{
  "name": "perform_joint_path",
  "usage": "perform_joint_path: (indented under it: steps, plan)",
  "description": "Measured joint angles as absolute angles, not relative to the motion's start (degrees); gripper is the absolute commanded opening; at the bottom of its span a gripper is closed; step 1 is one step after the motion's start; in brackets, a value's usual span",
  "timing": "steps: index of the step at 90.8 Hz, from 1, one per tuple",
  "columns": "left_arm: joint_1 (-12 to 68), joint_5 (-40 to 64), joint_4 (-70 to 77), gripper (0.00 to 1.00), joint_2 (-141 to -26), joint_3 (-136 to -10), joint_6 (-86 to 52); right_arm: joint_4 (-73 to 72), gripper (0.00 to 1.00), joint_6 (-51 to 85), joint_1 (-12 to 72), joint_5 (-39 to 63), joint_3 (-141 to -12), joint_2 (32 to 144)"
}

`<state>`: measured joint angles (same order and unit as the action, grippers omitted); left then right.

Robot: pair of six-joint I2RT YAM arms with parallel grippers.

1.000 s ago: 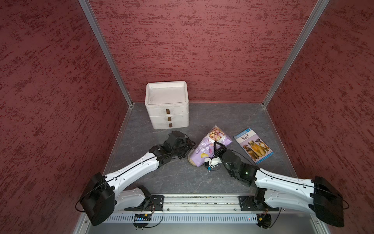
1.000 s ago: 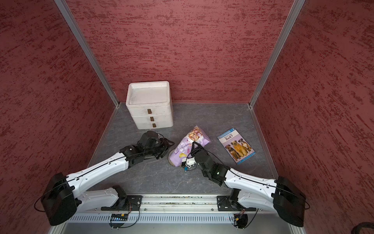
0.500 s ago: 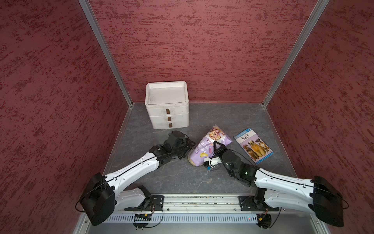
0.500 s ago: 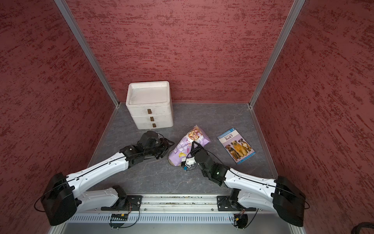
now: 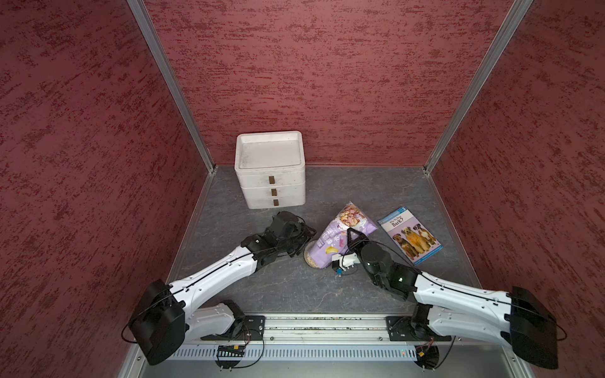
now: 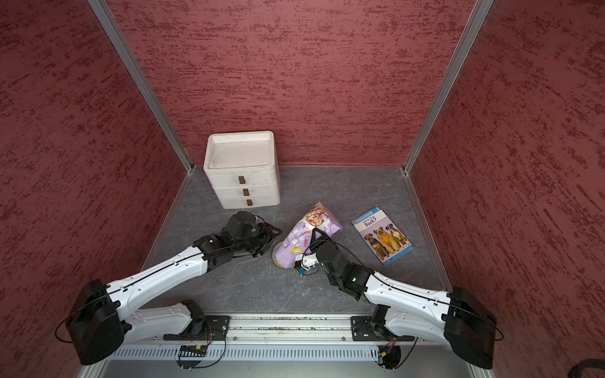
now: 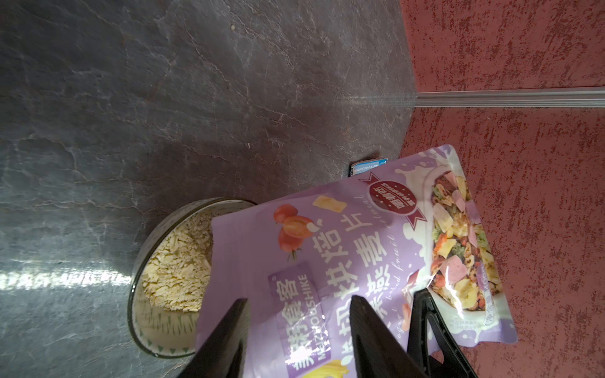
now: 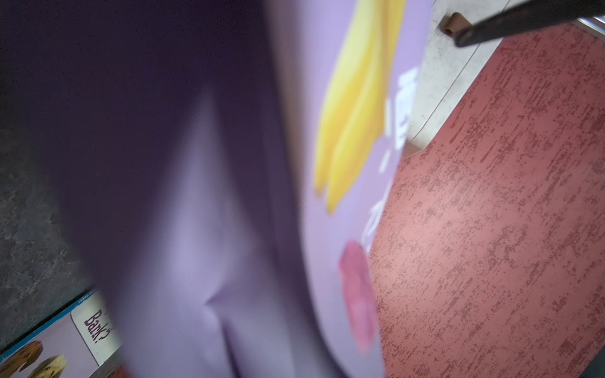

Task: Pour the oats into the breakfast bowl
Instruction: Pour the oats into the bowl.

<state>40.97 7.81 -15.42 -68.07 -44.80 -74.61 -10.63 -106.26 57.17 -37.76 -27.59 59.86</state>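
Purple pouch (image 5: 331,243) tipped over, mouth down over the bowl (image 5: 308,259), other end raised toward the book (image 5: 409,234). Hangs pinched at its side edge by the right gripper (image 5: 352,233), fingertips pressed together on the film, clear enough in both top views. Blurry purple filling much of the right wrist view, with red wall, a corner of the drawers and part of the book also showing there. Left wrist view way better: oats (image 7: 176,268) heaped inside the bowl, pale flakes piled toward one side, green pattern on the bare bit of wall. Pouch mouth hiding part of the rim. Left gripper (image 7: 298,298) parked just beside the bowl, opposite the right arm, fingers (image 7: 229,327) spread apart in front of the pouch, nothing clearly caught between them. Can't tell if touching pouch or bowl. Bowl itself down on the grey table (image 5: 294,294), in front of the white drawers (image 5: 271,183). Book flat on the table just beside the pouch's raised end.
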Motion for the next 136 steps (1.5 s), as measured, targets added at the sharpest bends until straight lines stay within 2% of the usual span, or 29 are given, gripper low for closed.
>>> perform_joint_path:
  steps: [41,80,136]
  plan:
    - [40.99,7.57,-15.40,0.53,-67.16,-44.80,-75.18,-14.96,0.00,-106.72,56.90,-37.85,-27.77,61.58]
    - [40.99,7.51,-15.33,0.53,-66.39,-44.34,-75.48,-10.00,0.00,-106.98,56.10,-37.74,-28.12,57.10]
    - [41.10,7.44,-15.35,0.53,-66.74,-44.34,-75.66,-9.85,0.00,-107.59,54.98,-37.82,-28.56,57.54]
